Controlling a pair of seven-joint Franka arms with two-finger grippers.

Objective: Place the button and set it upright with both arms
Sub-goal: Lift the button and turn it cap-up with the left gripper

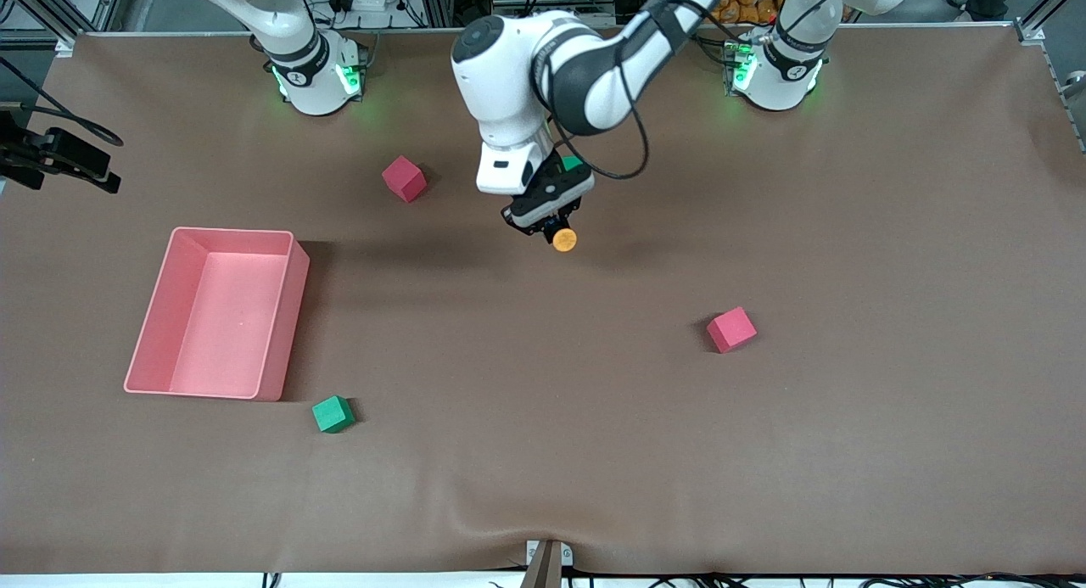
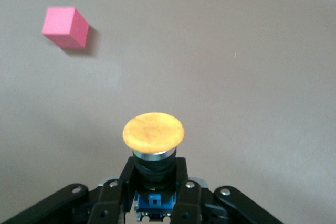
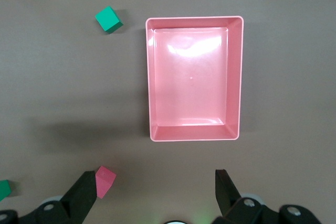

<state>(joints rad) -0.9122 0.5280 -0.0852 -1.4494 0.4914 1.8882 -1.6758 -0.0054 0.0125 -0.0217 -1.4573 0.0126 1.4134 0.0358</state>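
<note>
The button [image 1: 564, 239] has a round orange cap on a black body. My left gripper [image 1: 550, 225] is shut on its black body and holds it over the middle of the table, cap pointing away from the hand. In the left wrist view the cap [image 2: 153, 131] sticks out past the gripper [image 2: 154, 174], whose fingers [image 2: 126, 176] clamp the body from both sides. My right gripper [image 3: 156, 190] is open and empty, high above the table near a pink tray [image 3: 148, 77]. It is at the left edge of the front view.
The pink tray [image 1: 293, 316] stands toward the right arm's end. A green cube [image 1: 333, 414] lies nearer the camera than the tray. One red cube [image 1: 404, 178] lies near the right arm's base, another [image 1: 731, 329] toward the left arm's end. A green cube [image 1: 573, 161] peeks out under the left arm.
</note>
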